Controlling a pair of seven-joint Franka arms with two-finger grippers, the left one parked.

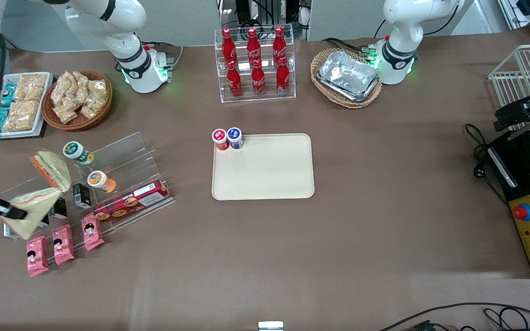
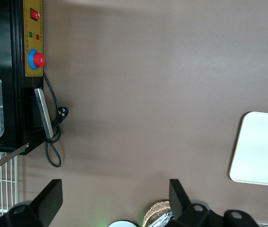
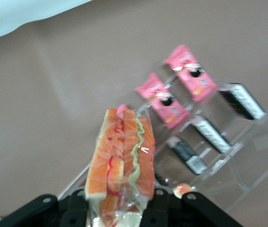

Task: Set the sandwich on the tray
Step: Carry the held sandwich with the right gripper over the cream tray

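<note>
Sitting nearest the front camera and off at the working arm's end of the counter, well away from the tray: pink snack packets at the foot of the clear acrylic rack. Just a bit farther in than those, the sandwich, lifted off the counter and pinched in the claw, wrapped wedge hanging over the low end of that rack. Clamped down on one end of the wrapper as seen from the wrist cam, sandwich poking straight out from between the closed fingers, cut face with the red-orange stripe showing. Looks light, soft and squashy, so probably easy to crush the bread if squeezed harder; film wrap likely slick and crinkly too, so slipping or swinging on a fast move seems like the real risk. Gripping across the flat bread faces nearer the middle would likely be steadier than hanging it off an end, but holding okay right now. A second wedge sandwich a little farther from the camera than the held one, resting up on the rack. Out toward the middle of the counter and farther again, the cream tray, well apart from the sandwich, bare except for two small round tubs on its corner. Plenty of open tray surface for a flat landing.
</note>
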